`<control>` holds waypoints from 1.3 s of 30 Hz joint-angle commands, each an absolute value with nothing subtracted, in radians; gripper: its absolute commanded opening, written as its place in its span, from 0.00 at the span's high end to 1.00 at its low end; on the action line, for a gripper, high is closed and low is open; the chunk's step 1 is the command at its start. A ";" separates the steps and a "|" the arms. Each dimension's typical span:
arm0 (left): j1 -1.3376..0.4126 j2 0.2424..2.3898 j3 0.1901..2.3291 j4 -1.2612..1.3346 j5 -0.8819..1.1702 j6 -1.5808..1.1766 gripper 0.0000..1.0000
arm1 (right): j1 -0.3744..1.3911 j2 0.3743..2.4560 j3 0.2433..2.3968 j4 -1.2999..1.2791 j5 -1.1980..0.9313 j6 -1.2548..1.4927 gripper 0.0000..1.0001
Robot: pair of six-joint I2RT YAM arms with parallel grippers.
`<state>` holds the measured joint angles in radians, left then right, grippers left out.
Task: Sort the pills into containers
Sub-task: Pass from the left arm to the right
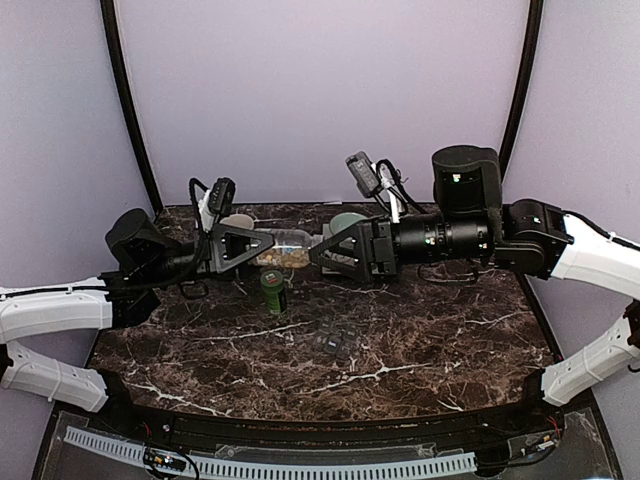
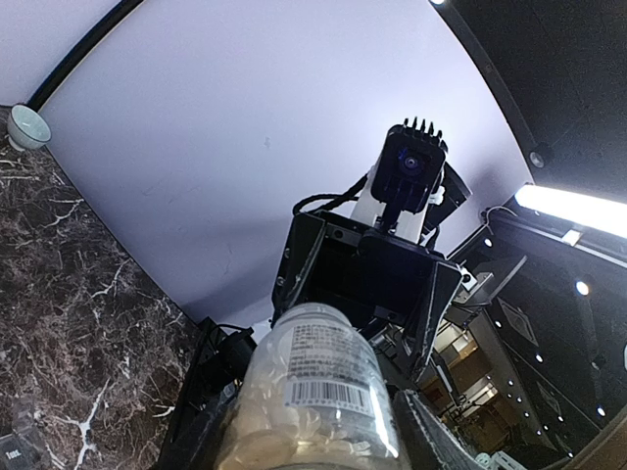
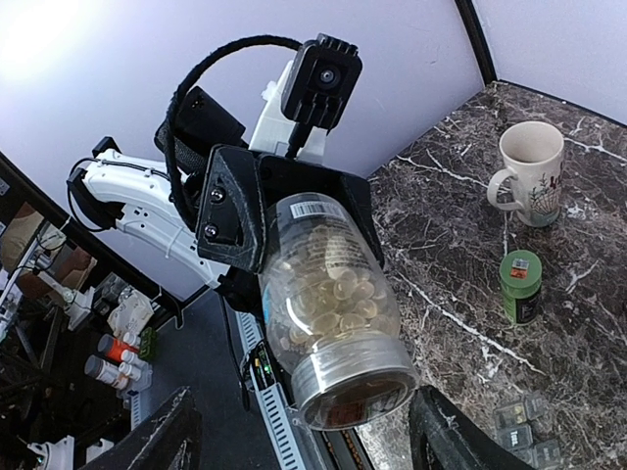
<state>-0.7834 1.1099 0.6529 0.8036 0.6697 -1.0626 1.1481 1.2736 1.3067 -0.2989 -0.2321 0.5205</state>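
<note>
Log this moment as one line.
left gripper shut on pill bottle | bottle horizontal above table | right gripper open around its other end | container strip on table, apart from both grippers

The table is dark brown with thin white lines running all over it (like marble). The clear bottle is full of pale tan pills, and its label is white with black stripes. The little jar is green. The mug is cream with small red and green marks. The containers are clear. The left hand and the right hand are black. The wall is pale purple.
</note>
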 commanded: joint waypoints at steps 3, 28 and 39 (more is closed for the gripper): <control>-0.784 1.128 0.691 0.916 0.733 -1.127 1.00 | 1.159 1.269 1.315 -0.287 -0.212 0.484 0.27; -0.784 1.175 0.701 0.998 0.808 -1.196 1.00 | 1.164 1.304 1.336 -0.288 -0.213 0.466 0.48; -0.783 1.168 0.682 0.976 0.780 -1.171 0.86 | 1.165 1.309 1.355 -0.301 -0.194 0.485 0.84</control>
<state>-0.7807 1.1881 0.6693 0.9497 0.7902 -1.1980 1.1587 1.3052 1.3258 -0.3096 -0.2295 0.4686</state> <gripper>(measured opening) 0.541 0.378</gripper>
